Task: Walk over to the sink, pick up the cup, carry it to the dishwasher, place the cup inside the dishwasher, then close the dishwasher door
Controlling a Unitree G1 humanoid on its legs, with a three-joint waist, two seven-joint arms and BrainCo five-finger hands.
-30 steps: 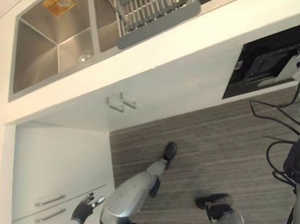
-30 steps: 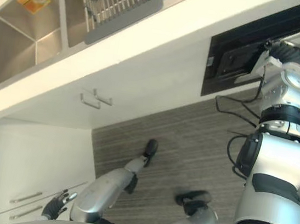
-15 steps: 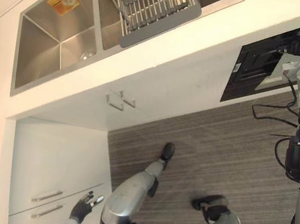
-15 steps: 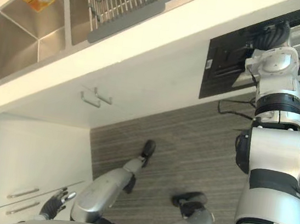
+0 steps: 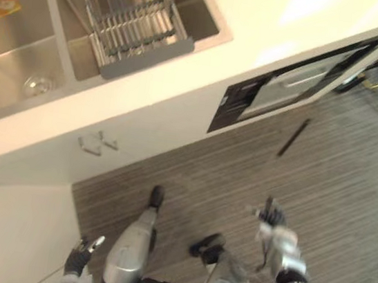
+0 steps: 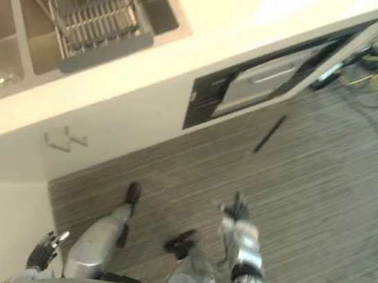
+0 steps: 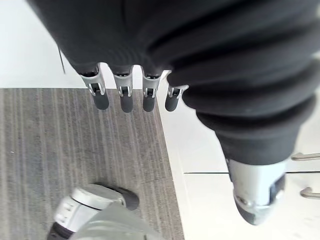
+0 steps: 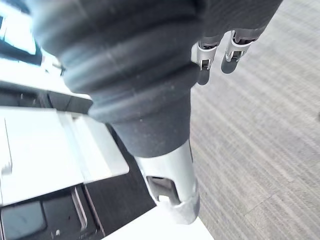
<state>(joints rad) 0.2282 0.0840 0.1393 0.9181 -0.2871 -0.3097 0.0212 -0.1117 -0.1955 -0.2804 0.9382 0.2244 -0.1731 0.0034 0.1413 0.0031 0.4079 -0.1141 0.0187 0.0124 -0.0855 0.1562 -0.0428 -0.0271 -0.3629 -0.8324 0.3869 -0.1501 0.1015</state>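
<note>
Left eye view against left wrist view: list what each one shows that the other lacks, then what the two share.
The left eye view adds the sink with a dish rack in one basin, the dishwasher, a dark stick lying on the striped grey floor, and the right hand, empty. The left wrist view adds two drawer handles on the white cabinet. Both have the left hand, fingers straight and empty, above that same floor.

You see a wire rack (image 5: 132,19), two small handles (image 5: 98,143) on the white cupboard front (image 5: 157,120), and a dark stick (image 5: 293,137) on the striped floor (image 5: 348,204).
</note>
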